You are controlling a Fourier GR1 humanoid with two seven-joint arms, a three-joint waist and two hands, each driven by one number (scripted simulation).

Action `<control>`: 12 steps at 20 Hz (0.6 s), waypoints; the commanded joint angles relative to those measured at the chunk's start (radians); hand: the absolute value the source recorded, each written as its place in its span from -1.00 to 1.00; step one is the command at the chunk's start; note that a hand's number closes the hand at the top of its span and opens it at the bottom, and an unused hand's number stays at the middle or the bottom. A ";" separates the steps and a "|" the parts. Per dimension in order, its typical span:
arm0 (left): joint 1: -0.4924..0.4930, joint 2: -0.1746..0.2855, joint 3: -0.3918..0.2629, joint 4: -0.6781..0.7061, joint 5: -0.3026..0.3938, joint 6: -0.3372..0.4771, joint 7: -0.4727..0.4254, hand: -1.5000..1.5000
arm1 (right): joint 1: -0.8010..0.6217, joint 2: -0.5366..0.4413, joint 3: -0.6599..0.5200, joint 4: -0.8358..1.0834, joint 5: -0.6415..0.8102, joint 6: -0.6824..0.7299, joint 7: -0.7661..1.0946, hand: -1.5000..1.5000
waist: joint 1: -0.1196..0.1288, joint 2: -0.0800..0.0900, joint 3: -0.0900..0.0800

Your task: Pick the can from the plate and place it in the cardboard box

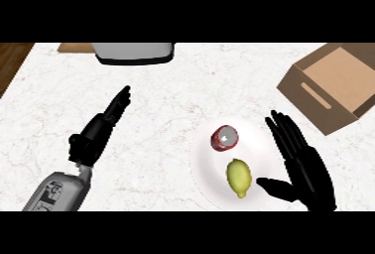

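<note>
A small red can (225, 138) with a silver top stands on the white plate (209, 173), near the plate's upper part. A yellow lemon (239, 177) lies on the same plate just below the can. My right hand (304, 166) is open, fingers straight, at the plate's right edge, a short way right of the can and not touching it. The open cardboard box (336, 84) sits tilted at the upper right. My left hand (99, 131) rests open at the left, fingers pointing up, far from the plate.
A grey and black appliance (134, 53) stands at the counter's far edge, with a wooden board (75, 47) beside it. The counter's left edge (16, 74) gives way to wooden floor. Bare marble lies between the left hand and the plate.
</note>
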State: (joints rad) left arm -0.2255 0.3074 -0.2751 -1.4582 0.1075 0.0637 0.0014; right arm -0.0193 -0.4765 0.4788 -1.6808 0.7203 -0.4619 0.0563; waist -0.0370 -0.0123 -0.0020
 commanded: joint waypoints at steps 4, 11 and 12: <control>0.001 -0.038 -0.034 0.013 -0.041 0.010 0.006 0.00 | 0.091 -0.062 0.087 -0.382 0.334 0.216 0.355 -1.00 | 0.004 0.004 -0.002; 0.018 -0.003 -0.007 -0.040 -0.031 -0.042 0.017 0.00 | 0.128 -0.016 0.190 -0.612 0.257 0.586 0.586 -1.00 | 0.031 0.010 0.000; 0.042 0.010 -0.012 -0.118 -0.018 -0.042 0.078 0.00 | 0.065 0.034 0.210 -0.616 0.248 0.664 0.650 -1.00 | 0.044 0.009 0.000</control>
State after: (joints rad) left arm -0.2073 0.3038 -0.2940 -1.5203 0.0803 0.0385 0.0480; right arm 0.0861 -0.4963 0.6422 -2.1962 0.9818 0.0127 0.5601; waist -0.0088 -0.0051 -0.0024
